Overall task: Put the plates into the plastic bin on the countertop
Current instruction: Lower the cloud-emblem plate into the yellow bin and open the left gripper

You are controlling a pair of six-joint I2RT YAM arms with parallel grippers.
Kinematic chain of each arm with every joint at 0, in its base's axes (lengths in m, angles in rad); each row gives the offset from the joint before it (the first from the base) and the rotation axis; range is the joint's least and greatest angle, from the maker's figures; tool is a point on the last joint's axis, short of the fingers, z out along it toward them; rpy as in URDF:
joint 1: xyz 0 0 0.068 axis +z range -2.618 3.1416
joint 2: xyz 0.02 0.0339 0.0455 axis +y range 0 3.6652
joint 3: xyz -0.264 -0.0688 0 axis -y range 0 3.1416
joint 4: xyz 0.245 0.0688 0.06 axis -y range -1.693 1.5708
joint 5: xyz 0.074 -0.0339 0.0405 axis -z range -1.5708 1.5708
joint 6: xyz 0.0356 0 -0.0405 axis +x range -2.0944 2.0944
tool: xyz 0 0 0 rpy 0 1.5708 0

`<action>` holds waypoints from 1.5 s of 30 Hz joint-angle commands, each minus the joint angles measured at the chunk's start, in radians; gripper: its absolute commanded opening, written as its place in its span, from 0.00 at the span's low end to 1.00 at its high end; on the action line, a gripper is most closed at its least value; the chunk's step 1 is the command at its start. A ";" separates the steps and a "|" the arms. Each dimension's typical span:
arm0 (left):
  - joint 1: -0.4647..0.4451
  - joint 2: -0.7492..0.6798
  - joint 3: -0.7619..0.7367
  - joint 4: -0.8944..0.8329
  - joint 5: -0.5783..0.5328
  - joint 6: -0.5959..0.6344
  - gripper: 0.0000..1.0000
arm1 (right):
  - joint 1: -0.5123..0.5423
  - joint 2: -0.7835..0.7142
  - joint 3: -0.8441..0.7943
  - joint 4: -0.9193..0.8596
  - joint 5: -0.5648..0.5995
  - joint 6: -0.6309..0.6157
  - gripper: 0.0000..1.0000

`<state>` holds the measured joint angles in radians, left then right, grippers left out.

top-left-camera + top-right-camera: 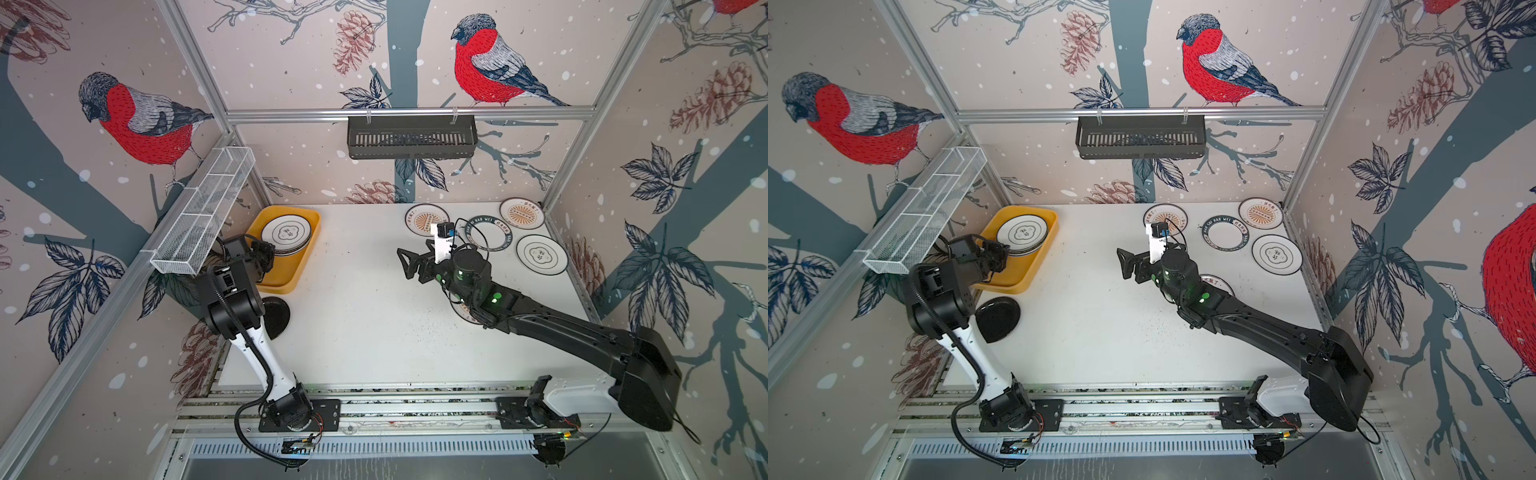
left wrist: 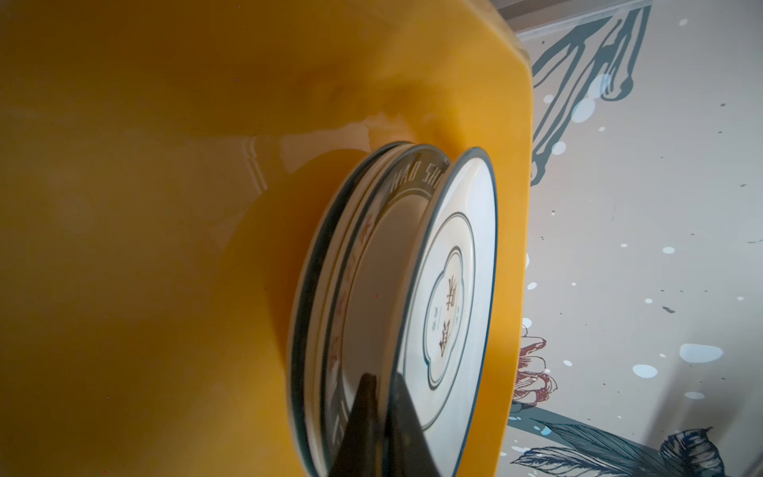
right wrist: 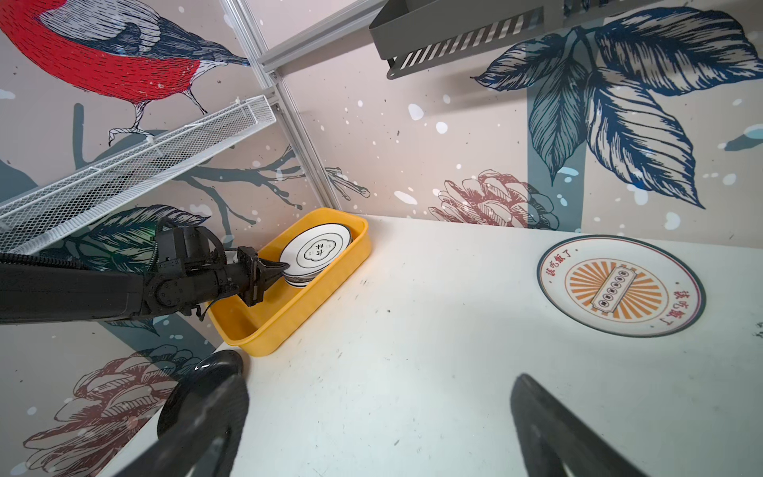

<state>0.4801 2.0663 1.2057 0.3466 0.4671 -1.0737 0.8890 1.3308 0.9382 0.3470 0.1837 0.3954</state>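
Note:
The yellow plastic bin (image 1: 286,275) (image 1: 1017,274) (image 3: 289,318) stands at the countertop's (image 1: 365,324) back left and holds a stack of plates (image 1: 286,235) (image 2: 363,289). My left gripper (image 1: 271,253) (image 2: 382,380) (image 3: 278,270) is shut on the rim of the top emblem plate (image 2: 450,289), which tilts up off the stack. My right gripper (image 1: 403,264) (image 3: 380,380) hovers open and empty over the middle. Loose plates lie at the back right: two sunburst ones (image 1: 427,219) (image 1: 522,212), a lettered-ring one (image 1: 488,233) and an emblem one (image 1: 541,254). Another (image 1: 461,309) is mostly hidden under the right arm. A black plate (image 1: 276,316) (image 3: 198,380) lies in front of the bin.
A white wire-mesh basket (image 1: 203,212) hangs on the left wall above the bin and my left arm. A black slotted rack (image 1: 411,137) hangs on the back rail. Aluminium rails (image 1: 374,399) frame the countertop's front edge.

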 commanded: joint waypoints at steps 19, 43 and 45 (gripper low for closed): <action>-0.032 0.002 0.032 -0.006 -0.078 0.037 0.56 | 0.003 -0.013 0.006 -0.019 0.161 -0.010 1.00; -0.039 -0.077 0.149 -0.352 -0.148 0.242 0.86 | 0.010 -0.012 0.004 -0.034 0.202 -0.041 1.00; -0.040 -0.056 0.165 -0.375 -0.133 0.247 0.87 | 0.011 -0.014 0.002 -0.038 0.202 -0.046 0.99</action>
<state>0.4416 1.9919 1.3525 0.0406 0.3317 -0.8616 0.8955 1.3182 0.9401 0.3073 0.3748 0.3668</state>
